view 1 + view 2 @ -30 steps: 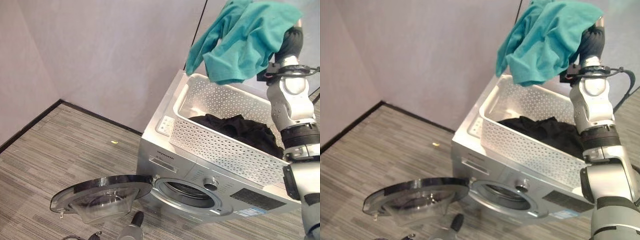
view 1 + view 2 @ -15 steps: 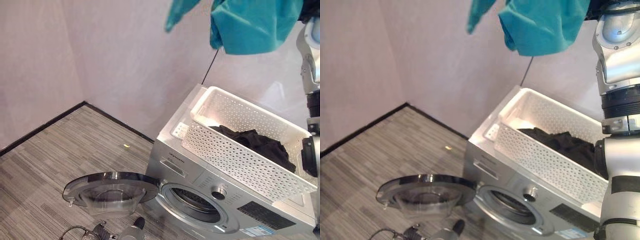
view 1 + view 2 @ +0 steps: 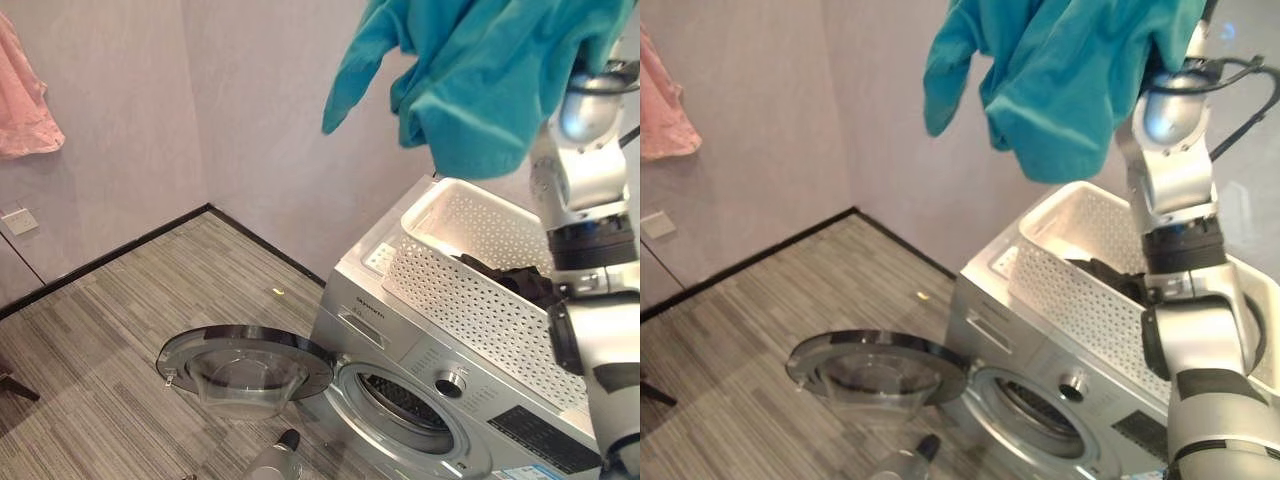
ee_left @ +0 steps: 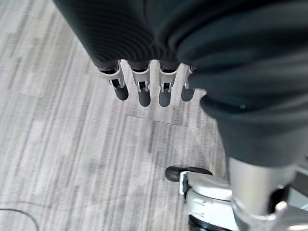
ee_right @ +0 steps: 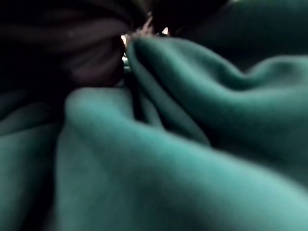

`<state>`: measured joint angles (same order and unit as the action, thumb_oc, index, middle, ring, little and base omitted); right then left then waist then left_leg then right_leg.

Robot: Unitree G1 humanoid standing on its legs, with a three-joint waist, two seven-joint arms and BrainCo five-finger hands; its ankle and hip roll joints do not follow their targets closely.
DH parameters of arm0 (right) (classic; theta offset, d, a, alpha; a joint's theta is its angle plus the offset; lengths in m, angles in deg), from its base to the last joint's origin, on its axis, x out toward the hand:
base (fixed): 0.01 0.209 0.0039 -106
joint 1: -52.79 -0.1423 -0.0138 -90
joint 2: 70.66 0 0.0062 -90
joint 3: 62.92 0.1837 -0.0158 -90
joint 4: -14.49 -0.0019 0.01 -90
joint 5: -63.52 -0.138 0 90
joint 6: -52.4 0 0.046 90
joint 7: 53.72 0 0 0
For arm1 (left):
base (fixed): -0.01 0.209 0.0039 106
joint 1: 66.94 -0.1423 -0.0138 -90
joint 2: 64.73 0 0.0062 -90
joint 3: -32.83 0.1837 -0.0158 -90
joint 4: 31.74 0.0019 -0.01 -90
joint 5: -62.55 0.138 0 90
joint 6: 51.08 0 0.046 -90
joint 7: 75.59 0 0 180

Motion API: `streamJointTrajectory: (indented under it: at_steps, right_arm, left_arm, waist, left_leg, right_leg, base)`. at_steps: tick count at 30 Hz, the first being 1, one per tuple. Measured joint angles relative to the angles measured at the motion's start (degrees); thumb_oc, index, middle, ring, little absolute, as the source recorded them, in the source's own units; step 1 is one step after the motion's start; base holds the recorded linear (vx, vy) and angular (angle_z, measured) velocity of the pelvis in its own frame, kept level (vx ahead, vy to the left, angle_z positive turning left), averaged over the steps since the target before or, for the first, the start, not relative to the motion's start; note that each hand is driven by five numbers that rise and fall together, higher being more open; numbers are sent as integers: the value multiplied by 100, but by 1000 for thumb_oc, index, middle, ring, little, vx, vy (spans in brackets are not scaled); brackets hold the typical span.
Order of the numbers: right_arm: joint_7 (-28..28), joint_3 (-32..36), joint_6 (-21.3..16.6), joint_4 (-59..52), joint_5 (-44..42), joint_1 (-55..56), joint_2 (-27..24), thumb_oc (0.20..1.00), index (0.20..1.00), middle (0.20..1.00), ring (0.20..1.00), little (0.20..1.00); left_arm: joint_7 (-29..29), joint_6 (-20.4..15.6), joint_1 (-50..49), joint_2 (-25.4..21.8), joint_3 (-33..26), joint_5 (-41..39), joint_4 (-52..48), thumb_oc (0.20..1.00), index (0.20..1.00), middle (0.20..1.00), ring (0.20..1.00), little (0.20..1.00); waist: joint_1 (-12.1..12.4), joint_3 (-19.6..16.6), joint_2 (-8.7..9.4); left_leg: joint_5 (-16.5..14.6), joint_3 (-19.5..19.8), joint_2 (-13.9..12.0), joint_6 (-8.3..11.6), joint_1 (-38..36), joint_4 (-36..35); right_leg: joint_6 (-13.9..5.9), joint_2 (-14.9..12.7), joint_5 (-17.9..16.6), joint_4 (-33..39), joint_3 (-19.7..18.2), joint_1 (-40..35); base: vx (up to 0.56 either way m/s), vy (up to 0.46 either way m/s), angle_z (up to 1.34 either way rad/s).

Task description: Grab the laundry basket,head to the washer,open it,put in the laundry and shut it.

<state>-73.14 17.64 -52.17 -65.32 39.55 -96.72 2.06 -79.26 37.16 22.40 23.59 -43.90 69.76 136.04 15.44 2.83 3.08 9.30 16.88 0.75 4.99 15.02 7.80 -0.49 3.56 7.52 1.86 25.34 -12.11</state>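
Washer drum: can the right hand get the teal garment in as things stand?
Probably yes: the washer door is swung wide open, leaving the drum opening free. The teal garment hangs high above the laundry basket.

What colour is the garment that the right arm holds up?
Teal, clearest in the left eye view.

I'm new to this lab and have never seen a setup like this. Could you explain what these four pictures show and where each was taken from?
Two pictures come from the robot's head, looking down. One comes from each wrist.

The raised right arm lifts a teal garment; its wrist view shows that cloth up close.

Below stands a silver washer, its round door swung open. On top sits a white laundry basket holding dark clothes.

The left hand hangs over the floor, fingers straight, holding nothing.
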Motion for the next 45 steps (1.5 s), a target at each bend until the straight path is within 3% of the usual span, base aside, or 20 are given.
streamJointTrajectory:
  at_steps: [3, 4, 6, 8, 9, 10, 12, 14, 15, 16, 22, 24, 28, 31, 34, 35, 36, 38, 43, 45]
  right_arm:
    - [105, 8, -59, -550, -126, 357, 106, 200, 200, 200, 200, 200]
    - [190, 17, -69, -1054, -192, 718, 138, 200, 200, 200, 200, 200]
    - [340, 8, -108, -1694, -215, 1488, 448, 200, 200, 200, 200, 200]
    - [473, -5, -68, -1962, -232, 1880, 505, 200, 200, 200, 200, 200]
    - [625, 74, -63, -2423, -269, 2451, 538, 200, 200, 200, 200, 200]
    - [813, 161, -58, -2731, -410, 2844, 522, 200, 200, 200, 200, 200]
    - [1002, 346, -64, -3045, -604, 3451, 577, 200, 200, 200, 200, 200]
    - [1101, 513, -60, -3236, -716, 3953, 615, 200, 200, 200, 200, 200]
    - [1209, 710, -59, -3376, -754, 4354, 629, 200, 200, 200, 200, 200]
    - [1233, 730, -63, -3394, -823, 4387, 645, 200, 200, 200, 200, 200]
    - [1590, 1053, -43, -3510, -966, 5364, 852, 200, 200, 200, 200, 200]
    - [1878, 1047, -40, -3698, -1112, 5912, 949, 200, 200, 200, 200, 200]
    - [2424, 1332, -30, -3900, -1605, 6949, 906, 200, 200, 200, 200, 200]
    - [2952, 1454, 4, -3795, -2488, 7745, 754, 200, 200, 200, 200, 200]
    - [3840, 1168, 615, -3499, -3391, 8651, -5, 200, 200, 200, 200, 200]
    - [4179, 1207, 789, -3107, -3503, 8846, 194, 200, 200, 200, 200, 200]
    - [4349, 1378, 818, -2363, -3670, 8906, 808, 200, 200, 200, 200, 200]
    - [4137, 1745, 799, -996, -4180, 8634, 1747, 200, 200, 200, 200, 200]
    - [4113, 1480, 881, -31, -4378, 8420, 1537, 200, 200, 200, 200, 200]
    - [4117, 805, 1005, 59, -4247, 8507, 1418, 200, 200, 200, 200, 200]
  left_arm:
    - [-2, 83, -35, 7, -150, 10, -10, 1000, 1000, 1000, 1000, 1000]
    - [-4, 81, -45, 0, -238, 21, -32, 1000, 1000, 1000, 1000, 1000]
    - [-8, 110, -132, -18, -375, 66, 5, 1000, 1000, 1000, 1000, 1000]
    - [5, 127, -146, 33, -385, 69, 34, 1000, 1000, 1000, 1000, 1000]
    - [8, 143, -94, 64, -478, 73, 46, 1000, 1000, 1000, 1000, 1000]
    - [16, 155, -47, 127, -510, 117, 94, 1000, 1000, 1000, 1000, 1000]
    - [31, 153, 64, 246, -548, 268, 152, 1000, 1000, 1000, 1000, 1000]
    - [44, 151, 198, 304, -521, 293, 155, 1000, 1000, 1000, 1000, 1000]
    - [37, 150, 193, 326, -430, 361, 147, 1000, 1000, 1000, 1000, 1000]
    - [40, 141, 197, 287, -324, 435, 118, 1000, 1000, 1000, 1000, 1000]
    - [27, 38, 320, 202, -196, 513, -82, 1000, 1000, 1000, 1000, 1000]
    - [-5, -34, 286, 200, -189, 514, -85, 1000, 1000, 1000, 1000, 1000]
    - [16, -124, 41, 218, -371, 527, -27, 1000, 1000, 1000, 1000, 1000]
    - [57, -192, -130, 144, -621, 613, -20, 1000, 1000, 1000, 1000, 1000]
    - [133, -301, -263, -153, -817, 688, -39, 1000, 1000, 1000, 1000, 1000]
    - [167, -331, -232, -282, -866, 691, -28, 1000, 1000, 1000, 1000, 1000]
    - [182, -334, -194, -361, -857, 697, 16, 1000, 1000, 1000, 1000, 1000]
    - [218, -351, -227, -325, -862, 692, 46, 1000, 1000, 1000, 1000, 1000]
    - [233, -317, -171, 78, -818, 681, 144, 1000, 1000, 1000, 1000, 1000]
    - [257, -353, -199, -46, -736, 669, -156, 1000, 1000, 1000, 1000, 1000]
  waist:
    - [-100, 213, -185]
    - [-124, 273, -226]
    - [-266, 462, 50]
    - [-391, 515, 125]
    - [-512, 528, 214]
    - [-688, 542, 164]
    - [-1014, 553, 37]
    - [-1107, 557, 38]
    - [-1331, 517, 6]
    - [-1402, 488, 27]
    - [-1434, 379, 69]
    - [-1383, 365, 84]
    - [-1473, 361, 13]
    - [-1622, 347, 132]
    - [-1636, 333, 233]
    - [-1623, 301, 338]
    - [-1647, 294, 390]
    - [-1679, 293, 380]
    - [-1751, 611, 10]
    - [-1766, 760, 311]
  left_leg:
    - [3, -216, -261, 63, 27, -23]
    - [-65, -713, -509, 133, 108, -23]
    - [-194, -1171, -602, 190, 106, 426]
    - [-426, -1099, -511, 248, 14, 943]
    - [-902, -1361, -509, 124, -65, 1229]
    - [-1195, -1711, -611, -2, -150, 1315]
    - [-1519, -1864, -642, -120, -443, 1093]
    - [-1573, -2098, -605, -196, -490, 1057]
    - [-1547, -2247, -458, -380, -507, 965]
    - [-1558, -2269, -383, -410, -509, 967]
    - [-1493, -2372, -36, -624, -529, 788]
    - [-1528, -2501, 7, -747, -508, 800]
    - [-1585, -2728, -5, -840, -508, 823]
    - [-1597, -2908, -28, -856, -588, 747]
    - [-1612, -2960, -98, -898, -718, 652]
    - [-1610, -2952, -105, -897, -813, 512]
    - [-1611, -2889, -116, -901, -842, 446]
    - [-1611, -2860, -187, -900, -851, 337]
    - [-1575, -2878, -486, -835, -563, 589]
    - [-1577, -2800, -445, -829, -267, 1081]
  right_leg:
    - [161, 154, -31, -99, 6, 47]
    - [251, 195, -8, -171, 34, 100]
    - [410, -42, -86, -179, -2, 122]
    - [408, -173, -124, -246, -111, 268]
    - [333, -333, -227, -296, -94, 368]
    - [255, -409, -268, -359, -34, 423]
    - [182, -530, -260, -445, 58, 437]
    - [89, -686, -260, -524, 51, 449]
    - [-79, -799, -229, -578, -5, 469]
    - [-104, -894, -222, -586, -50, 525]
    - [-166, -1282, -180, -788, -406, 816]
    - [-359, -1383, -226, -934, -523, 926]
    - [-520, -1462, -283, -1070, -774, 1087]
    - [-611, -1491, -352, -1251, -966, 1219]
    - [-601, -1467, -363, -1626, -1067, 1361]
    - [-592, -1470, -370, -1767, -1066, 1464]
    - [-582, -1434, -408, -1921, -1094, 1521]
    - [-584, -1432, -322, -1874, -1213, 1667]
    - [-803, -1765, -457, -1348, -1233, 2037]
    - [-866, -2007, -191, -1333, -1292, 1868]
  base:
    - [-170, -13, 5]
    - [-130, -3, 7]
    - [-198, 14, -20]
    - [-119, 41, -29]
    - [-83, 97, -2]
    - [-75, 144, 19]
    - [38, 176, 25]
    - [47, 211, 6]
    - [22, 226, 4]
    - [39, 371, 1]
    - [8, 196, 1]
    - [8, 240, -19]
    - [23, 184, -32]
    - [13, 165, -42]
    - [44, 52, -23]
    - [71, 30, -1]
    - [83, 19, 3]
    - [33, -54, -1]
    - [65, -151, -17]
    - [-12, -79, 34]
